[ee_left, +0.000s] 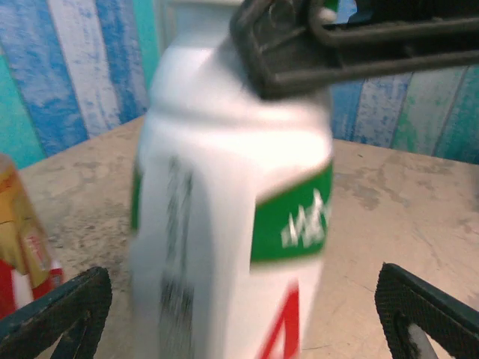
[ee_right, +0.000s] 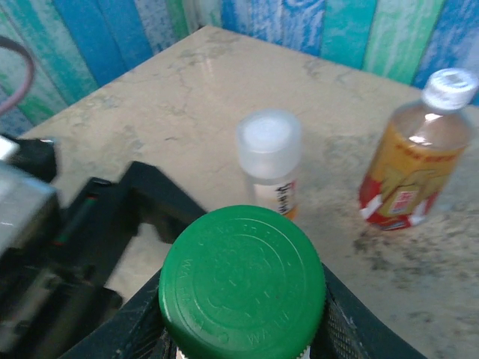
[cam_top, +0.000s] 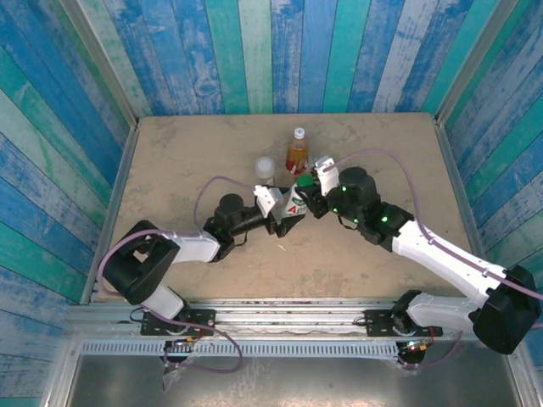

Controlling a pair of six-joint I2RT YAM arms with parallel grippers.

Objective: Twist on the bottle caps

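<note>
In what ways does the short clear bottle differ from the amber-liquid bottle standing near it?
The short clear bottle is lower than the amber-liquid bottle. The clear bottle carries a wide translucent whitish cap, while the amber one has a small white cap. The clear bottle's body looks pale, the other's amber and red. Both stand upright on the table, capped.

Blue-green plank walls [cam_top: 280, 51], mottled beige tabletop [cam_top: 187, 161], metal front rail [cam_top: 288, 309]

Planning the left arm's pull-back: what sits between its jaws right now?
The white bottle stands between the left gripper's open jaws, touching neither jaw, as the left wrist view shows.
</note>
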